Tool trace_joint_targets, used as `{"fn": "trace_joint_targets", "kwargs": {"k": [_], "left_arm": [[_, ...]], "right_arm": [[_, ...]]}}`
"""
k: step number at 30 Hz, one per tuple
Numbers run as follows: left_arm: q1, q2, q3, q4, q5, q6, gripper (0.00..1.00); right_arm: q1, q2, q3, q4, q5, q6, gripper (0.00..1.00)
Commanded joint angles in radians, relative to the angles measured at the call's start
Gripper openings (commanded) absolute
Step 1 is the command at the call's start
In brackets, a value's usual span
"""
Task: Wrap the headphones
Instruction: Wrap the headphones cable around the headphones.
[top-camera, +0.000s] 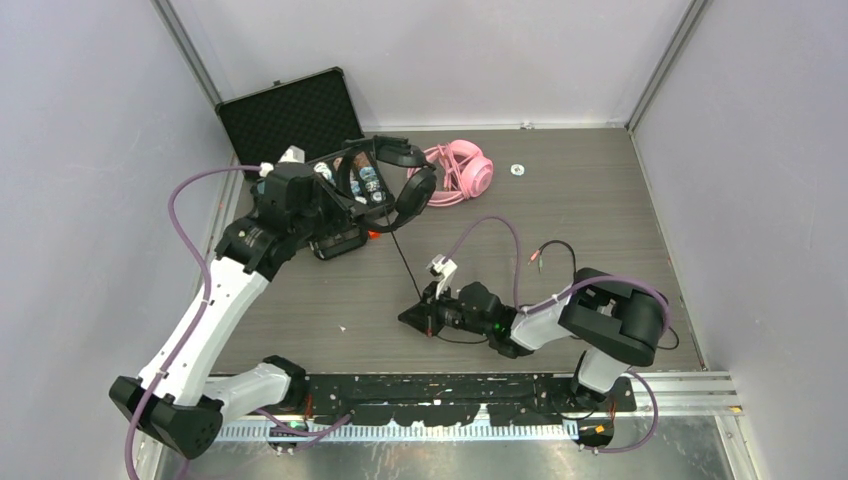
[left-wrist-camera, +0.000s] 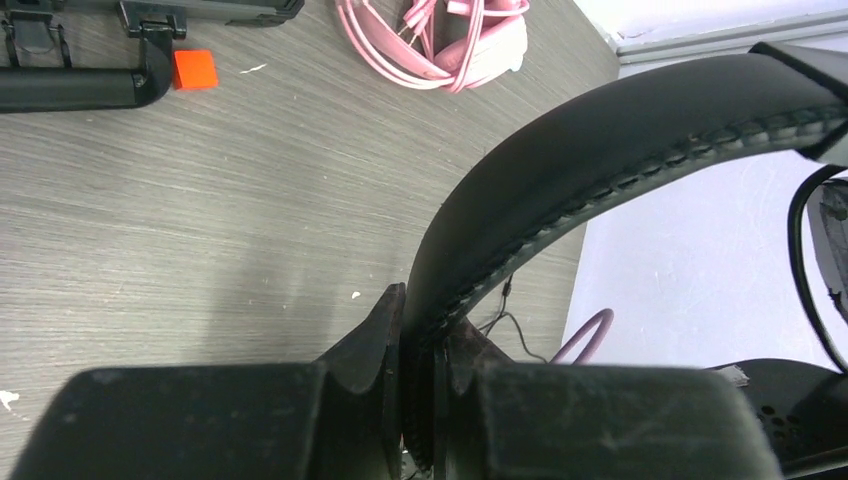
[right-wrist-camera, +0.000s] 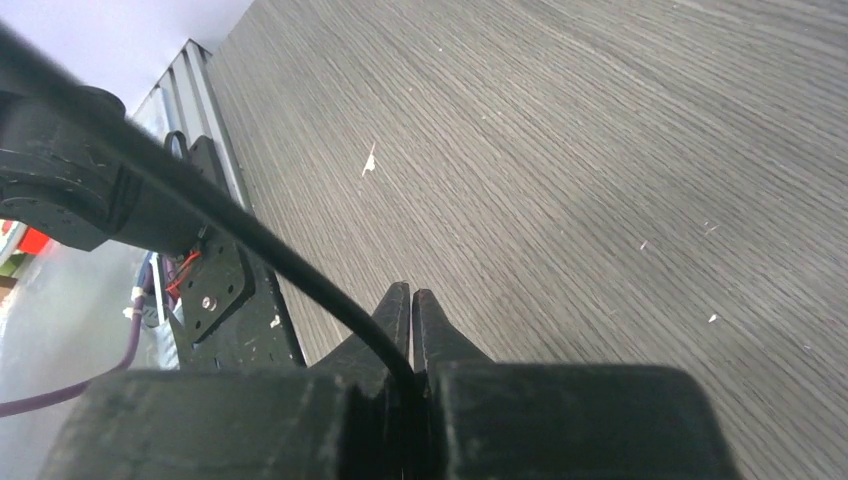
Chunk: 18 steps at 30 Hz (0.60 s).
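The black headphones (top-camera: 412, 185) hang above the table at the back left, and my left gripper (top-camera: 366, 200) is shut on their padded headband (left-wrist-camera: 600, 140), which stands upright between the fingers (left-wrist-camera: 380, 330). Their thin black cable (top-camera: 408, 265) runs down to my right gripper (top-camera: 415, 316), low over the table's middle. In the right wrist view that gripper (right-wrist-camera: 412, 300) is shut on the cable (right-wrist-camera: 250, 235), which enters between the jaws near their base. The pink headphones (top-camera: 462, 170) lie at the back of the table, their cable coiled against them (left-wrist-camera: 440, 40).
An open black case (top-camera: 290, 115) stands at the back left, its handle (left-wrist-camera: 80, 90) and an orange block (left-wrist-camera: 195, 70) near my left gripper. A small white disc (top-camera: 517, 169) lies right of the pink headset. Loose cable ends (top-camera: 545, 252) lie near the right arm.
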Motion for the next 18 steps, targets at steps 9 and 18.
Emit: {"fn": "trace_joint_targets", "kwargs": {"k": [9,18], "left_arm": [[0.131,0.008,0.135,0.054,0.412,0.192,0.0],[0.202,0.034,0.131,0.052,0.499,0.3,0.0]], "right_arm": [[-0.213,-0.106,-0.052,0.092,-0.087,0.074,0.01],[-0.328,-0.233,-0.046,-0.043,-0.145,0.082,0.0]]}}
